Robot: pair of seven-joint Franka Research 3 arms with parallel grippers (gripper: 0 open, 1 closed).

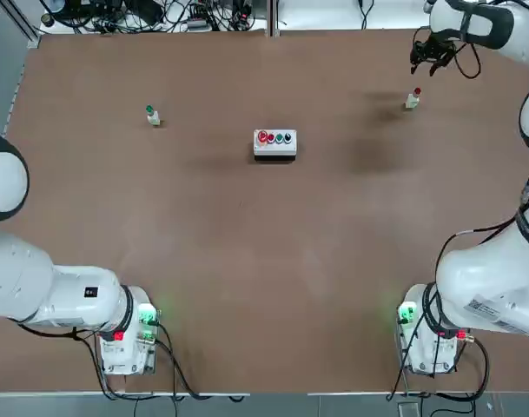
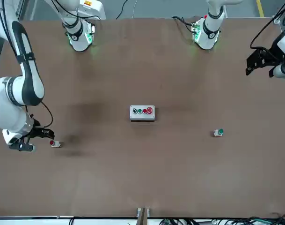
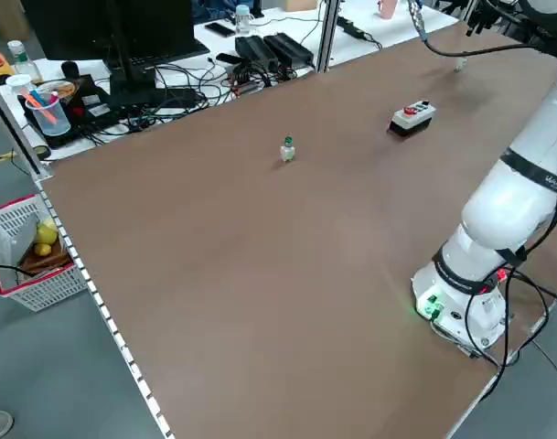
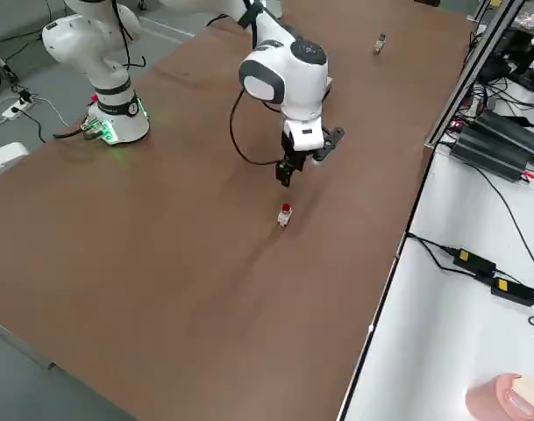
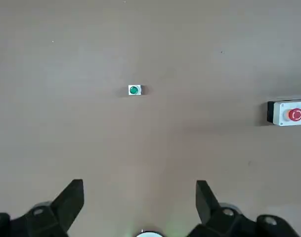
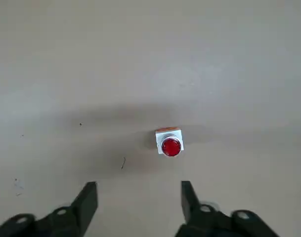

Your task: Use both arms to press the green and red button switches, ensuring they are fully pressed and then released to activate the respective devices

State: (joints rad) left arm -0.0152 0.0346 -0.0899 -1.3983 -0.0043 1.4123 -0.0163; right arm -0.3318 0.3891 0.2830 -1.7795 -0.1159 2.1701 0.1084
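The right claw, fingers apart, hangs near the red switch; the left claw, also apart, hangs above the table near the green switch; an off-centre push could tip either small switch, or a gap straddle its cap

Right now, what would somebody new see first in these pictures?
Probably the two big white robot arms, one on each side of the brown table. Next, the white box with red and green buttons, far out in the middle. Then two tiny switches: the green one toward the left, the red one toward the right, near the right arm's open fingers.
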